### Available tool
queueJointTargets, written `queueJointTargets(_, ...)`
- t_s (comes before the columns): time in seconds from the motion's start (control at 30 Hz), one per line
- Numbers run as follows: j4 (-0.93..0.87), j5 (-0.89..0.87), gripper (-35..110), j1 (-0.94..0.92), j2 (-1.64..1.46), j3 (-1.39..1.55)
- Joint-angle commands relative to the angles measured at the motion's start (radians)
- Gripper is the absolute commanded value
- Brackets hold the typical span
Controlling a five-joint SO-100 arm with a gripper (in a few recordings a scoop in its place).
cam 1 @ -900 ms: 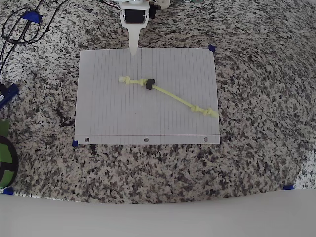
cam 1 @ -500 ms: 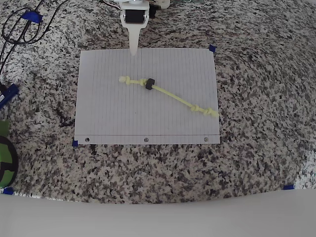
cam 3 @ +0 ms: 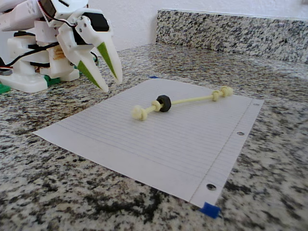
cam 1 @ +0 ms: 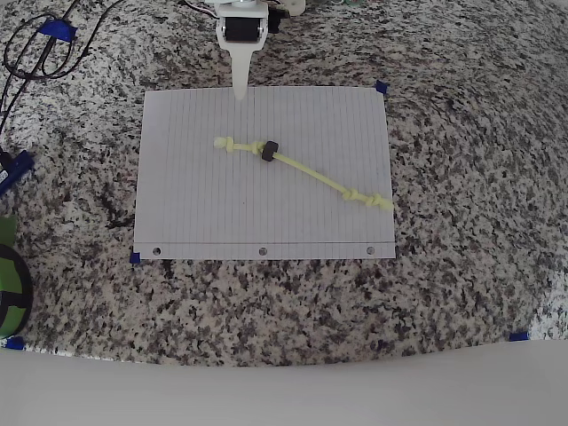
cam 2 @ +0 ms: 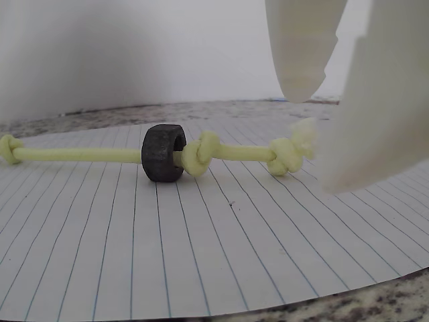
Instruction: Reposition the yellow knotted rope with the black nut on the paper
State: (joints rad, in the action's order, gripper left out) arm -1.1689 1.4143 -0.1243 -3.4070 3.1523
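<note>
Nothing has shifted in the last second: your gripper (cam 3: pixel 112 84) still hovers at the far edge of the paper (cam 1: pixel 195 222) with its jaws parted and empty (no contact yet), while the yellow knotted rope (cam 1: pixel 311 175) and its black nut (cam 1: pixel 269 151) lie untouched mid-sheet, so the repositioning remains undone.

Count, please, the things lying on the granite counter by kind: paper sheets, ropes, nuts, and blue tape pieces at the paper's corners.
Paper: 1
Yellow knotted rope: 1
Black nut: 1
Blue tape pieces at the paper's corners: 2 visible
Total: 5
</note>
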Motion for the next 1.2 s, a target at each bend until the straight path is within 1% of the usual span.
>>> queueJointTargets(0.0,0.011,-0.002,36,0.003,-0.003,0.012)
queueJointTargets(0.63,0.026,-0.002,36,0.002,-0.003,0.011)
queueJointTargets(0.97,0.183,-0.002,36,-0.049,0.031,-0.014)
queueJointTargets(1.17,0.287,-0.003,37,-0.06,0.161,-0.057)
